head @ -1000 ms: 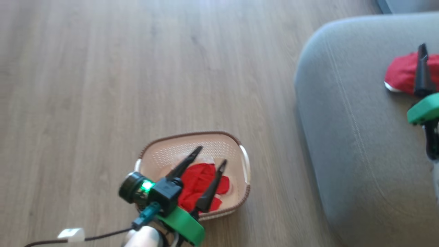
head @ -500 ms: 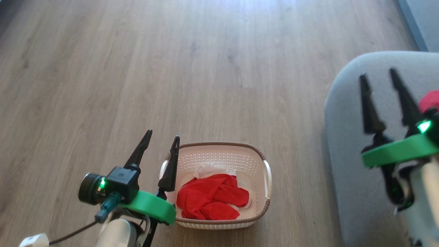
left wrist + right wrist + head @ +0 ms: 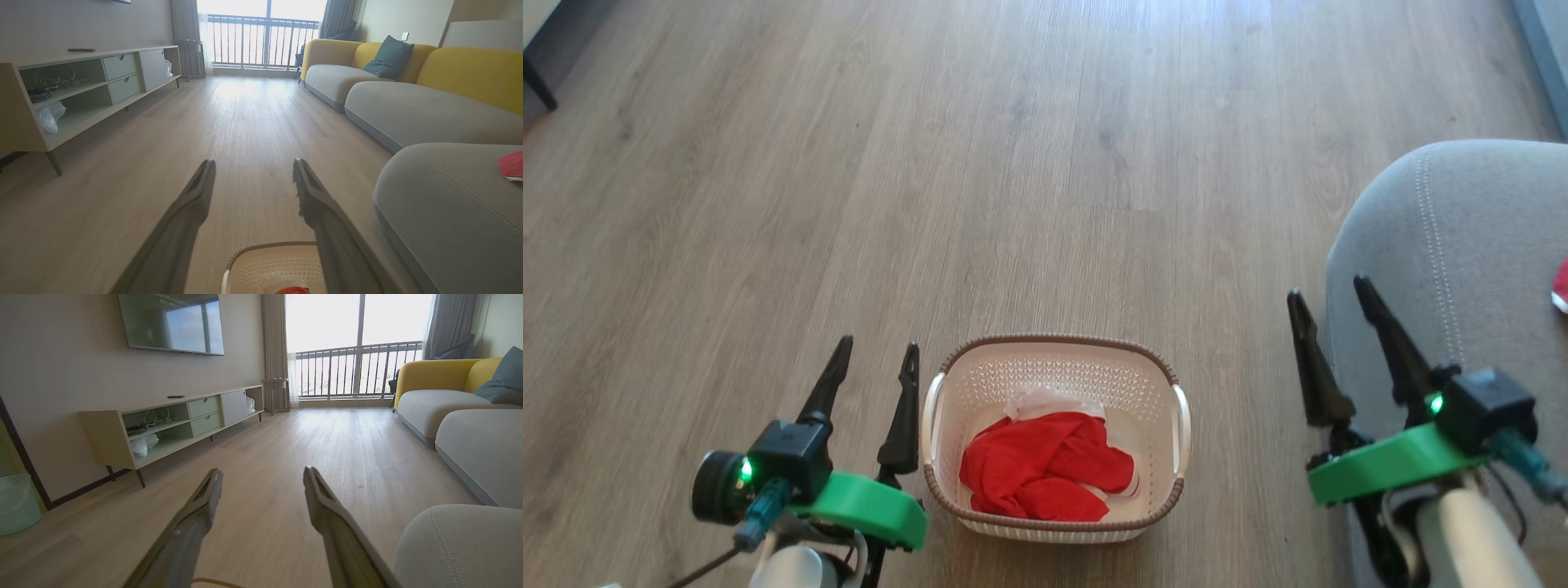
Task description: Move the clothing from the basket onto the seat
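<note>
The grey seat point(image 3: 1445, 269) is seen near the basket point(image 3: 1054, 339), in which the clothing point(image 3: 1045, 474) is bunched. It is judged soft, light and limp, best pinched at a raised fold. The left gripper point(image 3: 878, 347) and right gripper point(image 3: 1327, 290) are spread apart, empty.

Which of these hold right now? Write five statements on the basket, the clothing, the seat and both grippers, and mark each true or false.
1. Red clothing lies in the basket. True.
2. The left gripper is shut on the clothing. False: it is open, beside the basket, holding nothing.
3. A red garment lies on the seat. True.
4. The basket stands on the seat. False: it stands on the wooden floor, beside the seat.
5. The right gripper is open and holds nothing. True.
</note>
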Controlling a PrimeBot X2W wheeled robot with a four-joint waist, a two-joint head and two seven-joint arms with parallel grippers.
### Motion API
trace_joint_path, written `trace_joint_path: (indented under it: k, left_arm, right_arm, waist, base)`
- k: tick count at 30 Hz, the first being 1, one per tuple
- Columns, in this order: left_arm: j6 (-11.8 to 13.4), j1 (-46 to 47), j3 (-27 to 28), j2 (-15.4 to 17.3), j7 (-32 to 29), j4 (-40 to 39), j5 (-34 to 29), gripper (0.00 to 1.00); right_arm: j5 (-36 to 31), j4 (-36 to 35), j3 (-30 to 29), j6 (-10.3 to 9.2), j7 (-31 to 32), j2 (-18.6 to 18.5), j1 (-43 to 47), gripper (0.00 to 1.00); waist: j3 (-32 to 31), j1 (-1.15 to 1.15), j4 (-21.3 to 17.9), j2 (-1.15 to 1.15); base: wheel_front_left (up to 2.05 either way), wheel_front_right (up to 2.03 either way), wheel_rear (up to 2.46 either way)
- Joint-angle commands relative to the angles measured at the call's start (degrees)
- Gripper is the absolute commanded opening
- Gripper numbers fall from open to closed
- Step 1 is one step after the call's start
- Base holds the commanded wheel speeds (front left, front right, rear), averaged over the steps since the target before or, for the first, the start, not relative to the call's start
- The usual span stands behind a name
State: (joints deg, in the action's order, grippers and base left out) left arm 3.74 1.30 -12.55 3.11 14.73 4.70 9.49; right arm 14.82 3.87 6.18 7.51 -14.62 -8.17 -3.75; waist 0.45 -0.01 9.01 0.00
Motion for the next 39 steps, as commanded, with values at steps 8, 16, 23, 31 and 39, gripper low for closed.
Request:
trace_joint_path:
  k: [8,16,23,31,39]
  left_arm:
    - [0.58,0.23,2.43,-0.23,0.27,-2.03,-0.39,1.00]
    - [0.71,-0.64,2.19,-0.23,0.27,-2.20,-0.48,1.00]
    - [0.69,0.00,1.80,-0.23,0.27,-1.81,-0.32,1.00]
    - [0.93,1.01,2.91,-0.24,0.27,-1.62,0.98,1.00]
    - [0.84,1.08,2.85,-0.24,0.27,-1.79,0.77,1.00]
  right_arm:
    - [-4.65,-1.74,0.37,-0.02,-0.38,2.19,2.22,1.00]
    - [-6.42,-3.24,-2.89,-0.02,-0.38,4.69,3.73,1.00]
    - [-7.14,-2.79,-4.41,-0.02,-0.38,5.19,3.80,1.00]
    - [-7.22,-2.48,-4.58,-0.02,-0.38,5.27,3.31,1.00]
    - [-8.32,-2.25,-3.93,-0.02,-0.38,5.28,2.82,1.00]
  waist:
    - [0.58,0.01,-0.16,0.00]
    - [1.60,0.01,-0.84,0.00]
    - [1.98,0.01,-1.21,0.00]
    - [2.19,0.01,-1.11,0.00]
    - [2.35,0.01,-1.25,0.00]
  base:
    - [0.00,0.00,0.00]
    - [0.00,0.00,0.00]
    - [0.00,0.00,0.00]
    - [0.00,0.00,0.00]
    - [0.00,0.00,0.00]
